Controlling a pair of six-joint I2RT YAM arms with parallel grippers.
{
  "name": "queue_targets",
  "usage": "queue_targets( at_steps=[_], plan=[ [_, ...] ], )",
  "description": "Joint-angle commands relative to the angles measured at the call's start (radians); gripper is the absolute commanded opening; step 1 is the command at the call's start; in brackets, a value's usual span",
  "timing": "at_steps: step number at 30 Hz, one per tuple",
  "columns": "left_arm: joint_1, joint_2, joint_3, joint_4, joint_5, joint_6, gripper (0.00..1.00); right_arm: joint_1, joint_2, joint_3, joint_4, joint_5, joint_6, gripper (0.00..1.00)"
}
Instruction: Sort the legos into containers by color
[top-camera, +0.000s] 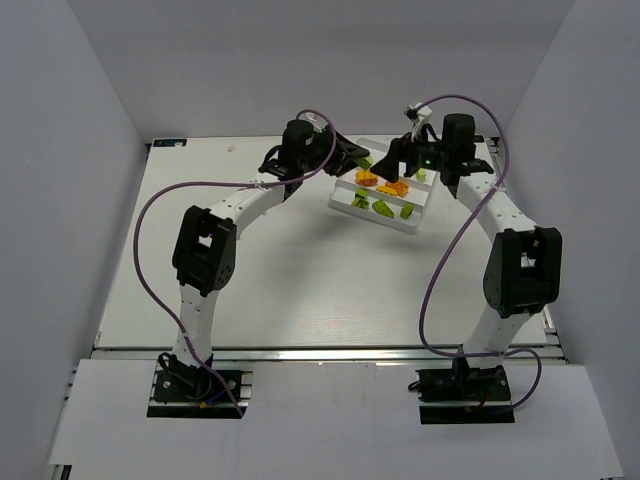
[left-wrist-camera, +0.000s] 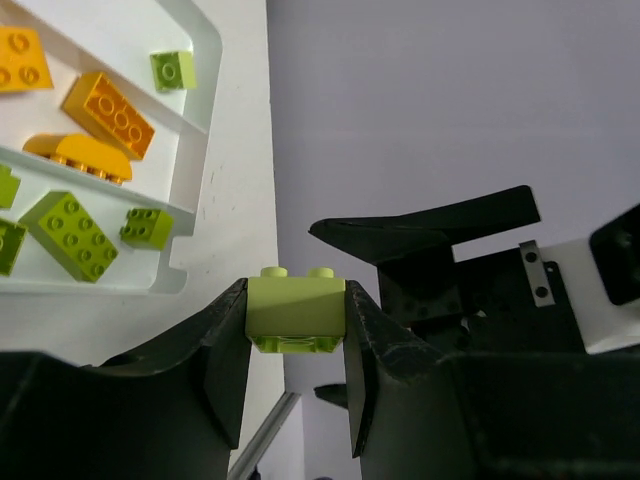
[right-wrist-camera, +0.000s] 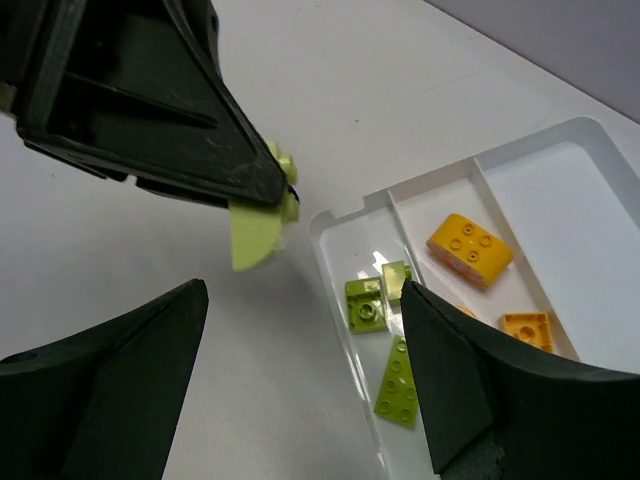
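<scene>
Top view: the white tray (top-camera: 415, 222) lies tilted on the far half of the table (top-camera: 280, 270). Orange bricks (top-camera: 393, 187) sit in its middle compartment and green bricks (top-camera: 382, 208) in the near one. The left gripper (top-camera: 362, 158) hangs just off the tray's far left corner. The right gripper (top-camera: 393, 165) hovers over the tray beside it, and the two tips nearly meet. What the fingers hold is too small to tell from here.

Left wrist view: the left gripper (left-wrist-camera: 296, 330) is clenched on a lime-green brick (left-wrist-camera: 296, 312), studs up and squarely between the two fingertips. The tray (left-wrist-camera: 205, 150) lies up and to the left of the brick, apart from it. One small green brick (left-wrist-camera: 172, 70) lies alone in the far compartment. Orange bricks (left-wrist-camera: 108, 113) fill the middle one and green bricks (left-wrist-camera: 68, 235) the near one.

Right wrist view: the right gripper (right-wrist-camera: 302, 295) stands spread wide with nothing between its fingers. The left gripper (right-wrist-camera: 255, 190) reaches in from the upper left with the lime-green brick (right-wrist-camera: 257, 232) at its tip, over bare table just outside the tray's corner (right-wrist-camera: 330, 218). Below the right gripper, green bricks (right-wrist-camera: 365, 305) lie in the nearest compartment and orange bricks (right-wrist-camera: 470, 248) in the next.
</scene>
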Motion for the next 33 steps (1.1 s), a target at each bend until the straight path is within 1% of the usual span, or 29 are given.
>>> queue_targets(
  at_steps=[1, 8, 11, 14, 20, 23, 24, 29, 30, 31, 32, 33],
  plan=[
    [-0.017, -0.043, -0.013, -0.025, 0.027, -0.021, 0.0, 0.025, 0.0, 0.047, -0.002, -0.027, 0.03, 0.83],
    [-0.017, -0.06, -0.044, -0.022, 0.027, -0.025, 0.0, 0.061, 0.019, 0.08, -0.046, 0.002, 0.03, 0.8],
    [-0.026, -0.065, -0.038, -0.022, 0.03, -0.028, 0.0, 0.074, 0.039, 0.099, -0.084, 0.033, 0.017, 0.77],
    [-0.026, -0.068, -0.033, -0.023, 0.033, -0.036, 0.01, 0.078, 0.053, 0.11, -0.106, 0.045, 0.004, 0.69],
    [-0.026, -0.069, -0.039, 0.003, 0.038, -0.056, 0.03, 0.085, 0.059, 0.11, -0.118, 0.05, -0.005, 0.67],
    [-0.026, -0.066, -0.038, 0.017, 0.046, -0.071, 0.03, 0.086, 0.063, 0.116, -0.11, 0.053, -0.006, 0.63],
    [-0.026, -0.069, -0.039, 0.02, 0.047, -0.076, 0.04, 0.086, 0.066, 0.119, -0.109, 0.05, -0.006, 0.58],
    [-0.026, -0.089, -0.091, 0.066, 0.055, -0.108, 0.05, 0.086, 0.079, 0.126, -0.08, 0.035, 0.003, 0.48],
    [-0.026, -0.094, -0.109, 0.084, 0.056, -0.122, 0.05, 0.086, 0.086, 0.136, -0.081, 0.021, 0.004, 0.41],
    [-0.026, -0.097, -0.119, 0.093, 0.059, -0.128, 0.06, 0.086, 0.091, 0.139, -0.08, 0.016, 0.006, 0.36],
    [-0.026, -0.103, -0.125, 0.099, 0.058, -0.131, 0.07, 0.083, 0.092, 0.142, -0.078, 0.004, 0.007, 0.28],
    [-0.026, -0.105, -0.131, 0.103, 0.055, -0.136, 0.09, 0.086, 0.091, 0.139, -0.06, -0.004, 0.017, 0.26]
  ],
)
